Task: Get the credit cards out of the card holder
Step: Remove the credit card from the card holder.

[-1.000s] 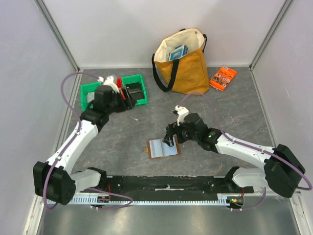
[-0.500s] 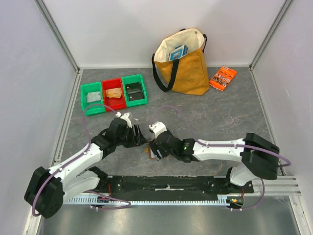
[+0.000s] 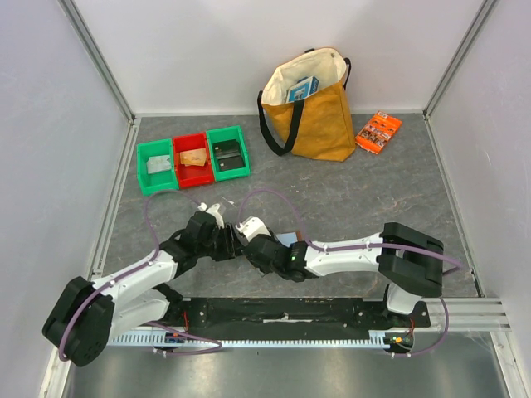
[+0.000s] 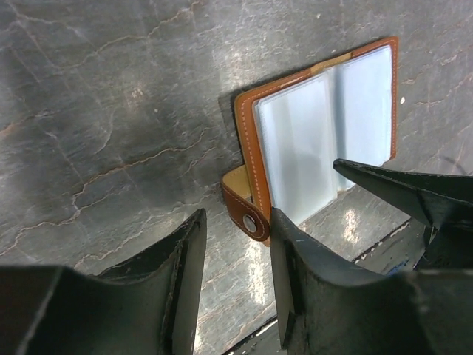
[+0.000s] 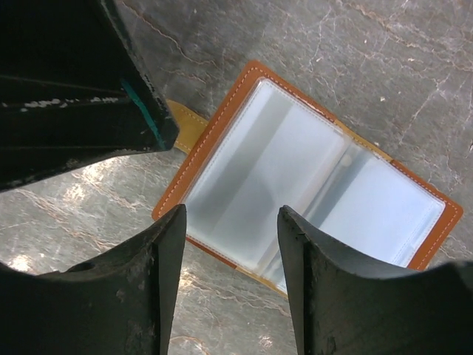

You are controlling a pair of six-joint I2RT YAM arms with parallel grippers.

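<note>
Three small plastic bins (image 3: 191,138), green, red and green, stand in a row at the far left of the grey marbled table (image 3: 373,191). A flat tan credit card (image 3: 193,157) lies in the red one.

Left gripper (image 4: 236,222): low over the near middle of the table, jaws partly apart, nothing clamped.

Brown leather-like bifold card holder (image 4: 325,133): lies opened flat on the table between the two grippers, pale grey-blue pockets upward. Its small snap tab (image 4: 247,211) sits just at the left fingertips; contact cannot be confirmed. Cards inside the pockets cannot be made out.

Right gripper (image 5: 230,218): poised over the open pockets, jaws moderately wide, empty.

Mustard fabric tote bag (image 3: 319,124) stands at the back, with an orange printed packet (image 3: 378,130) just to its right.
</note>
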